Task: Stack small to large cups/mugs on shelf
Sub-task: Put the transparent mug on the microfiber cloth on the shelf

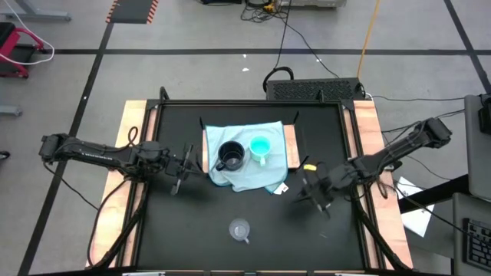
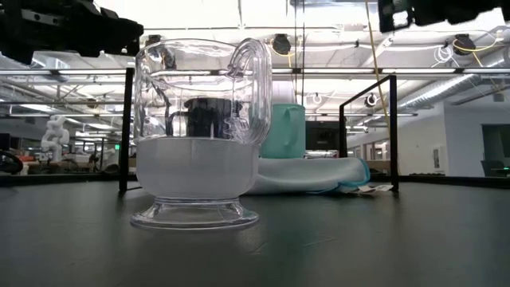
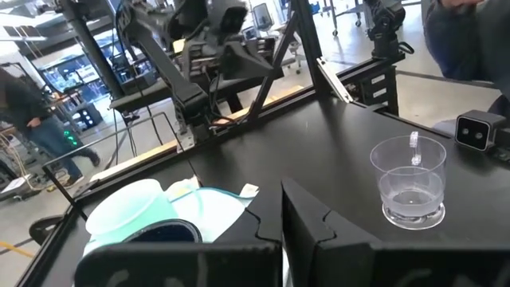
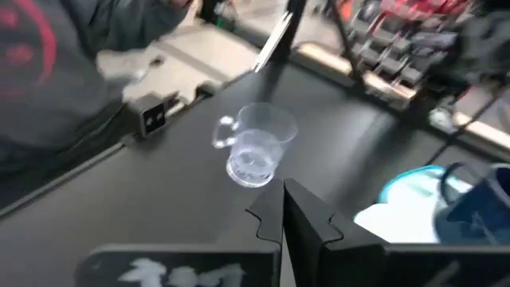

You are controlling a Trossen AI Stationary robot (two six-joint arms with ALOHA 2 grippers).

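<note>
The shelf (image 1: pixel 291 147) with its pale blue cloth (image 1: pixel 247 175) stands at the table's middle. The black mug (image 1: pixel 231 156) and the turquoise cup (image 1: pixel 260 147) stand upright on the cloth, side by side. The small clear cup (image 1: pixel 240 228) stands upright on the black table near the front edge; it fills the low view (image 2: pixel 199 135). My left gripper (image 1: pixel 184 162) is shut and empty, left of the shelf. My right gripper (image 1: pixel 311 188) is shut and empty, right of the shelf's near corner. Its wrist view shows the clear cup (image 4: pixel 255 151) ahead.
Wooden side rails (image 1: pixel 134 153) and a black frame border the table. A small camera block (image 3: pixel 478 131) sits at the front edge near the clear cup. A person in grey (image 4: pixel 64 72) stands beyond the front edge. Bare table lies between the shelf and the clear cup.
</note>
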